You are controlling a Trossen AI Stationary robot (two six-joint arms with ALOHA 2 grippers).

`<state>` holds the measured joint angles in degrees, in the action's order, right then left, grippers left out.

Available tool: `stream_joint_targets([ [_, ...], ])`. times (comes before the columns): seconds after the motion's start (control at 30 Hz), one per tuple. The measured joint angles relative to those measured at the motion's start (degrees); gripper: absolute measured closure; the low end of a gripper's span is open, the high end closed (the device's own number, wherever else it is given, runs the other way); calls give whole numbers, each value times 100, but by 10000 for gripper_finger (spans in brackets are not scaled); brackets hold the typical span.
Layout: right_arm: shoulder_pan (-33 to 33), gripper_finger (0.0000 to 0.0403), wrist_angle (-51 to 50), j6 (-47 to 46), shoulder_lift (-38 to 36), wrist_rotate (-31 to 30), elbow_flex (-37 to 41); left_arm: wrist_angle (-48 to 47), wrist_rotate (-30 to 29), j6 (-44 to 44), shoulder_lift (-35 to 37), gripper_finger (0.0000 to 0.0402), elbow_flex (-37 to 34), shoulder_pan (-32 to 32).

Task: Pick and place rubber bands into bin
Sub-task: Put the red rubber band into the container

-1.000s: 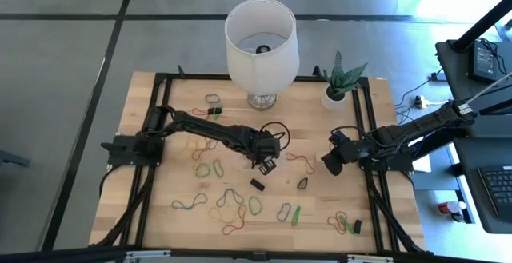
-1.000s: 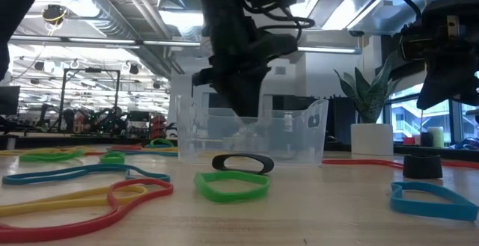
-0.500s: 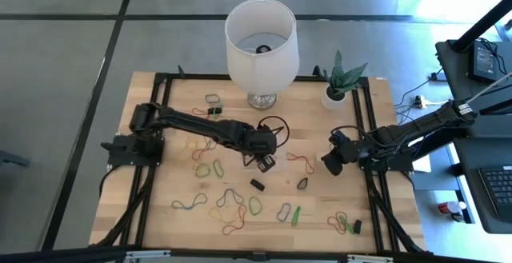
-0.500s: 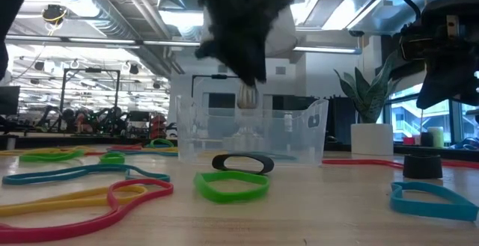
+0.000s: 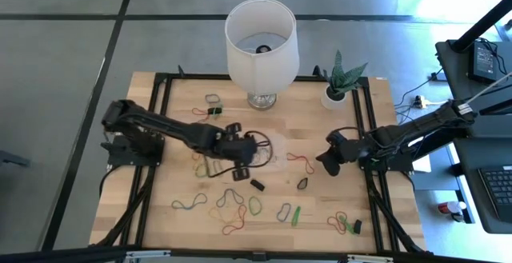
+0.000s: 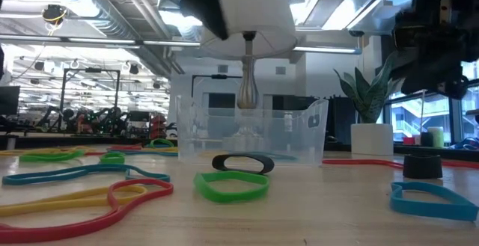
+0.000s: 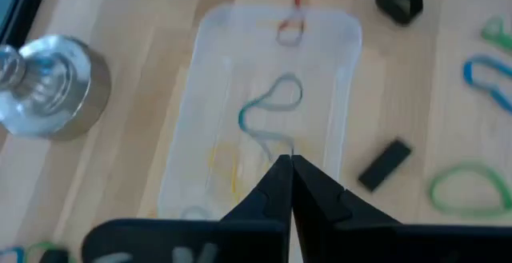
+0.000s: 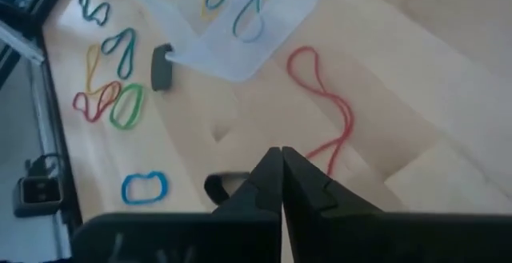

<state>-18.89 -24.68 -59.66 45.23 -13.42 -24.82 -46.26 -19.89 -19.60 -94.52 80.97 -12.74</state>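
The pale wooden surface [image 5: 160,215] carries a black frame along its edges. At twelve o'clock stands a lamp [image 5: 262,35] with a white shade on a metal foot, and toward one o'clock a white plant pot [image 5: 334,97] with a spiky green plant. Near the middle sits the bin [image 5: 260,151], clear, with a blue loop and a few others lying inside. The rubber bands [image 5: 232,203] lie scattered mostly from five to eight o'clock: green, yellow, red and blue loops. A long red band [image 5: 302,162] lies at three o'clock of the bin, a black band [image 5: 257,185] just toward six.
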Motion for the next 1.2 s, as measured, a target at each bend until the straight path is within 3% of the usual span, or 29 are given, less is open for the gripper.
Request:
stream_joint_targets([
  [0.2,36,401,-180,-4,949,-328,-643,1037,-208,-369,1575,400,-1830,-215],
  [0.47,533,401,-1854,-169,2808,-138,-2176,1629,-314,-415,3816,400,-3509,-336],
  [0.6,872,393,-2192,-288,3640,293,-2581,1618,-312,-380,4724,399,-3838,-336],
  [0.8,1176,344,-2093,-328,4507,848,-2613,1287,-316,-364,5554,400,-3875,-336],
  [1.03,1193,289,-1466,-308,5048,864,-2612,916,-377,-222,5878,400,-3875,-334],
  [1.2,1189,283,-1376,-308,5319,871,-2643,823,-450,-211,5854,399,-3875,-334],
])
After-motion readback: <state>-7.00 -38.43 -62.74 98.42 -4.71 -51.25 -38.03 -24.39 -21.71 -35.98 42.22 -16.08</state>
